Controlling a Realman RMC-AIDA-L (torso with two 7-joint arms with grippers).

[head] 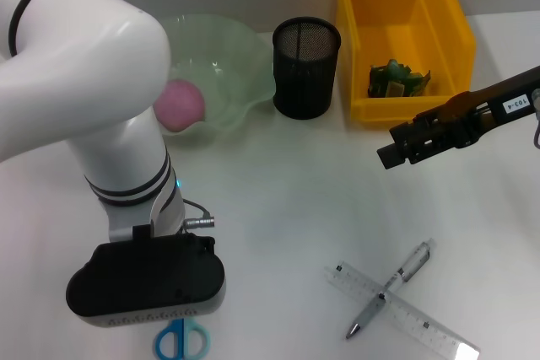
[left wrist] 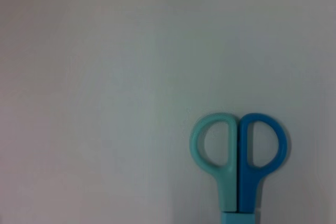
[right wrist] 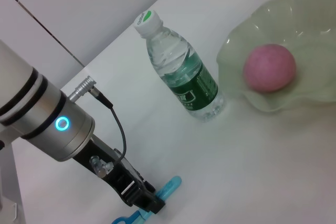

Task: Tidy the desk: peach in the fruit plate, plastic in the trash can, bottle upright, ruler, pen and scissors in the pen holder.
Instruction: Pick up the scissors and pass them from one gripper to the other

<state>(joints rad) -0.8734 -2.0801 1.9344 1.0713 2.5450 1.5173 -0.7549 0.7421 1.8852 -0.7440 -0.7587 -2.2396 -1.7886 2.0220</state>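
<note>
Scissors (head: 180, 340) lay flat beneath the left gripper (right wrist: 142, 199), grip state unclear; stiff, light, low-lying, best pinched across the blades. Right gripper (head: 390, 156) hovered, jaws unreadable.

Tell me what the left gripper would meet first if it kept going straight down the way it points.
Most likely the scissors: the left gripper points down at the desk, right at them. Exact contact is unclear.

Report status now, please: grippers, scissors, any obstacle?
Left gripper down at scissors, grip unclear. Right gripper idle beside yellow bin. Pen holder empty, path clear.
</note>
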